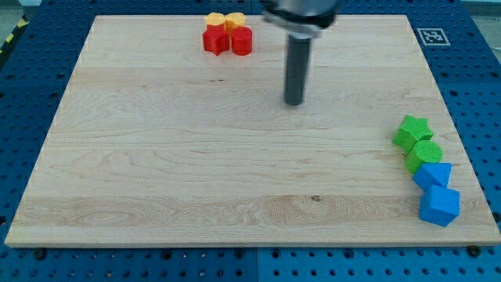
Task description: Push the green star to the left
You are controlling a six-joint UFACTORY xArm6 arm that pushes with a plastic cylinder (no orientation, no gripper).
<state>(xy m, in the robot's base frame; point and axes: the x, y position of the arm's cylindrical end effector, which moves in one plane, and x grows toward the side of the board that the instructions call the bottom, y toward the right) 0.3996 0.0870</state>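
My tip (293, 102) is standing on bare board in the upper middle, touching no block; being a plain rod, it has nothing to open or clamp. The red blocks (228, 41) and yellow blocks (225, 20) are sitting up and to its left. The green star (412, 131) is lying well apart at the view's right edge, touching a second green block (423, 154), with two blue blocks (435, 192) below. Judgement: the tip should be circling to the star's right face, then pressing through its centre, avoiding the neighbouring green block
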